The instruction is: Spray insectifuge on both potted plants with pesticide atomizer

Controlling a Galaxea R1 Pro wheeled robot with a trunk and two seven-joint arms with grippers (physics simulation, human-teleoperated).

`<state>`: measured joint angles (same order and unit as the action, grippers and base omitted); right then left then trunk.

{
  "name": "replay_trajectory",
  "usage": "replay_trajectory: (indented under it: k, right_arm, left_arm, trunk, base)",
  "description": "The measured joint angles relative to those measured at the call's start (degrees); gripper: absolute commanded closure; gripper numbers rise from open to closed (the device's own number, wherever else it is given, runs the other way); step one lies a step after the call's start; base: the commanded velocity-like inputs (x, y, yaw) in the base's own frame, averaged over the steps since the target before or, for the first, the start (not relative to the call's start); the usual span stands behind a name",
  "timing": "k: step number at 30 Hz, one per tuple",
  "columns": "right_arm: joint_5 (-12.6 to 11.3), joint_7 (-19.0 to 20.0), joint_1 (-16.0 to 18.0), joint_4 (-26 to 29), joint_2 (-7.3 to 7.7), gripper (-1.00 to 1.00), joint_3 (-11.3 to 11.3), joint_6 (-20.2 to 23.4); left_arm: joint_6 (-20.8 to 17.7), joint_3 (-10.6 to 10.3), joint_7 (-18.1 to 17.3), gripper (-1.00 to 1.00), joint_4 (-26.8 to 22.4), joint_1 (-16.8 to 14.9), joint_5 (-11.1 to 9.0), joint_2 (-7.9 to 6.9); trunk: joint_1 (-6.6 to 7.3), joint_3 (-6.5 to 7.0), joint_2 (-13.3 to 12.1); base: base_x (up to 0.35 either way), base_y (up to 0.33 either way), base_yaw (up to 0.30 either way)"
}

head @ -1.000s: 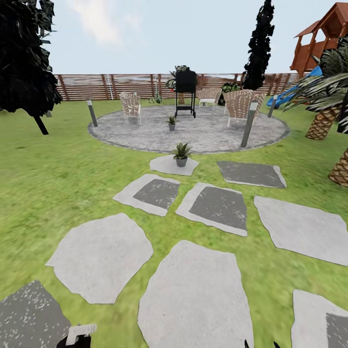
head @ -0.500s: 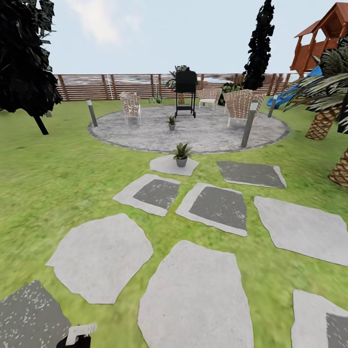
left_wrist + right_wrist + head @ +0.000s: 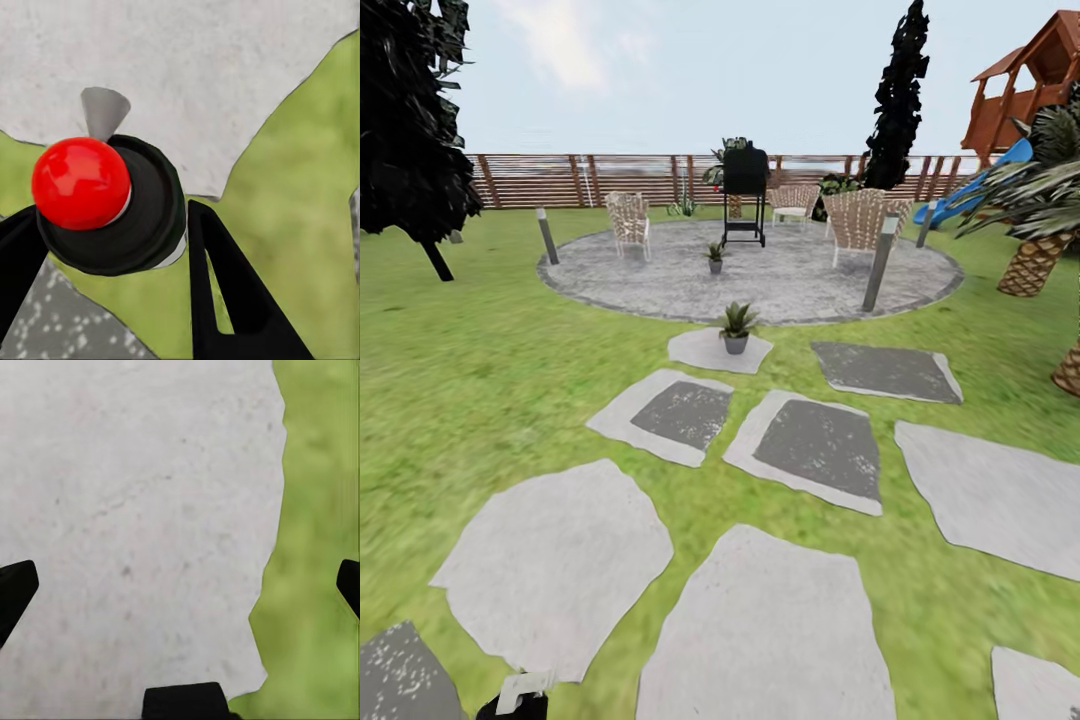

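The left gripper is closed around the pesticide atomizer, its dark body pinched between the 2 black fingers and its red top facing the wrist camera. In the head view the bottle's white part just peeks in at the bottom edge, low and to the robot's left. Beneath it lie pale stepping stones and lawn.

The right gripper is spread wide and holds nothing; its fingertips hang apart over a stepping stone's edge and grass.

Ahead, 1 of the potted plants stands on a small stone just before the round patio; the other sits on the patio near a black grill, with wicker chairs around and the slatted fence behind.
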<state>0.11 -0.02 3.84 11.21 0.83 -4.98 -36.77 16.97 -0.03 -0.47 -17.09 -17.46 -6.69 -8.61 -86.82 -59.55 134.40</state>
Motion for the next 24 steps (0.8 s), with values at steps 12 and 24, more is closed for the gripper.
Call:
replay_trajectory:
  k: [12, 24]
  right_arm:
    - [0.0, -0.2, 0.0, -0.3, 0.06, -1.00, 0.0, 0.0]
    - [0.0, -0.2, 0.0, -0.3, 0.06, -1.00, 0.0, 0.0]
  left_arm:
    - [0.0, 0.0, -0.1, 1.00, 0.0, 0.0, 0.0, 0.00]
    - [0.0, 0.0, -0.1, 1.00, 0.2, 0.0, 0.2, 0.07]
  trunk:
    - [-0.01, 0.00, 0.0]
    - [-0.01, 0.00, 0.0]
  base:
    - [0.306, 0.000, 0.000]
    - [0.234, 0.000, 0.000]
